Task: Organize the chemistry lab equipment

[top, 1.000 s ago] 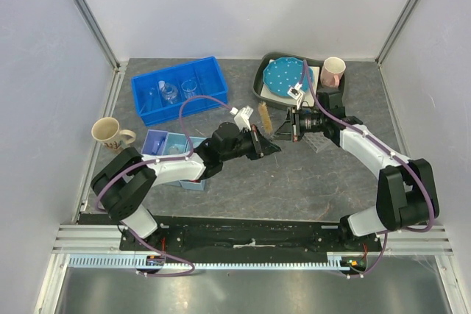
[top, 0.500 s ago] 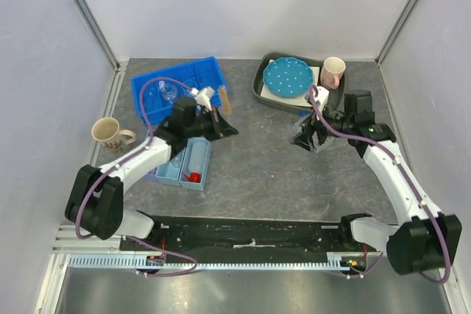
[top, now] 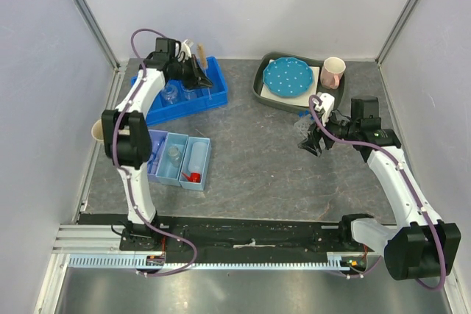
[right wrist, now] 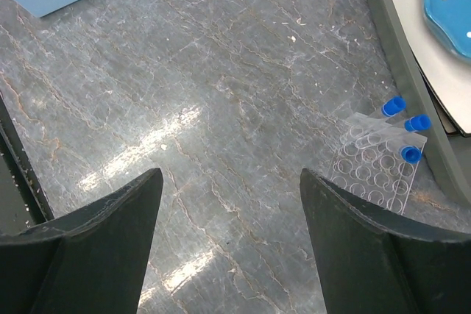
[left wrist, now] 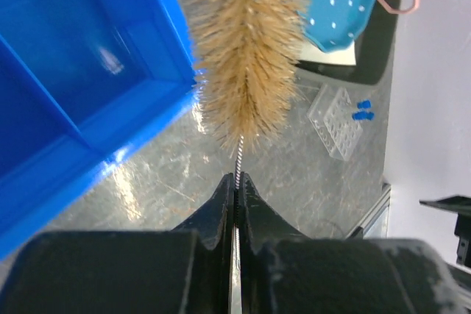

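Grey marbled tabletop [top: 257, 167], white walls. Left gripper [left wrist: 237, 182] at far left, jaws clamped tight on the twisted wire stem of the amber bristle brush [left wrist: 246, 49]; bristles at the blue bin [left wrist: 88, 71] rim. Right gripper [right wrist: 229, 178] spread wide, holding nothing, above bare table. Clear tube rack [right wrist: 375, 170] with three blue-capped tubes [right wrist: 417, 122] sits just beside the grey tray [top: 258, 87], right side.

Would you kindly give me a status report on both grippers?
Left gripper shut on brush stem, beside blue bin. Right gripper open, empty, over bare table short of tube rack. Nothing between it and rack.
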Tool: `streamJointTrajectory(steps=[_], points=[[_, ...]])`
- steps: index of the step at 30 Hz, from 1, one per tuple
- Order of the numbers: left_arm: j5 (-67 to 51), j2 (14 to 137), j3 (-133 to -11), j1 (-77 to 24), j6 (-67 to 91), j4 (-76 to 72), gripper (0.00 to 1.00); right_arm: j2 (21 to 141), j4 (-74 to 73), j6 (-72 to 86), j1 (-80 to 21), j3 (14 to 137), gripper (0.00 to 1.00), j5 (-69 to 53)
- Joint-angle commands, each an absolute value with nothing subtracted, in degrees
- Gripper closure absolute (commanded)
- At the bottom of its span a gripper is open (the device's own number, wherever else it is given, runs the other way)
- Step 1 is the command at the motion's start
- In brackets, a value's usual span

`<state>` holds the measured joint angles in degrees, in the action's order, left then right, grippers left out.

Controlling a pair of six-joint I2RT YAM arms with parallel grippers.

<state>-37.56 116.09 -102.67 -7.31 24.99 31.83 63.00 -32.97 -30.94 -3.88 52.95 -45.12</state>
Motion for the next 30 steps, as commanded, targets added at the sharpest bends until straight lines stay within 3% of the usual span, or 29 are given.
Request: streamJointTrajectory(steps=[1,6,17,30], points=[[-36.66,123.99,-116.35,-7.29,23.11,42.88,0.94,62.58,-32.87,-33.22,-3.78,52.91,0.17,-45.79],[-35.07,129.46,-124.09,-7.21,23.47,46.67,0.88,62.58,-32.96,-33.4,-3.78,52.91,0.17,-45.88],[-32.61,135.17,-126.12,-7.03,23.38,46.76,0.75,62.75,-33.31,-34.19,-3.69,52.91,0.17,-45.62],[-29.88,125.0,-122.62,-6.5,19.69,44.57,0.67,64.07,-33.4,-34.8,-3.78,53.0,0.17,-43.16]])
